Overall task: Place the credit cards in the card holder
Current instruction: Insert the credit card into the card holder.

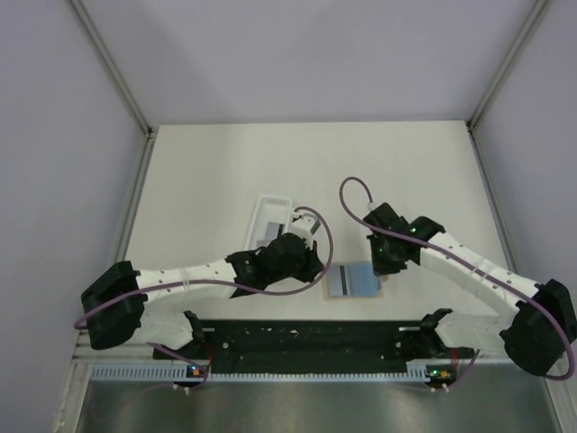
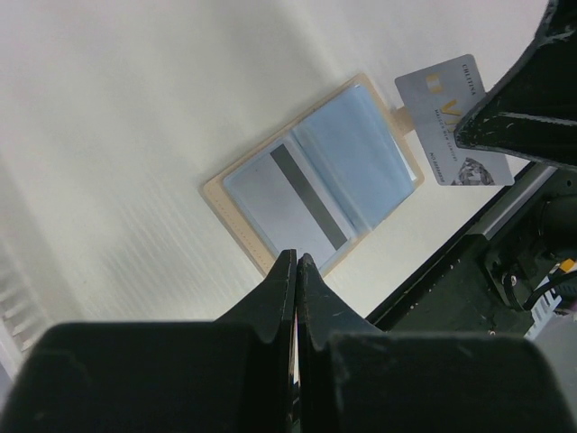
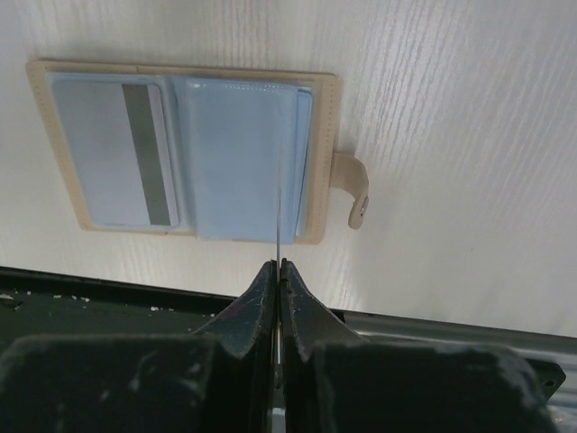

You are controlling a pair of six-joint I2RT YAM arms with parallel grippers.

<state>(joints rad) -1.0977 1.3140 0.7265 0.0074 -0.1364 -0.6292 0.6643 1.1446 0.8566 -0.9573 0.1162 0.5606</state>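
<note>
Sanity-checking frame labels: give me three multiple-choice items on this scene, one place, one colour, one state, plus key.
1. Where is the black-striped credit card?
A. Tucked under the card holder
B. Inside the open card holder, on the half away from its tab
C. Resting on top of the tab

2. What colour is the card holder inside?
A. Light blue
B. Red
C. Black

3. What state is the right end effector in?
A. Open, empty
B. Shut on the tab
C. Shut on a silver credit card

Key:
1 B: the stripe shows in the panel opposite the tab.
2 A: both wrist views show light blue pockets.
3 C: the left wrist view shows the card pinched above the holder.
</note>
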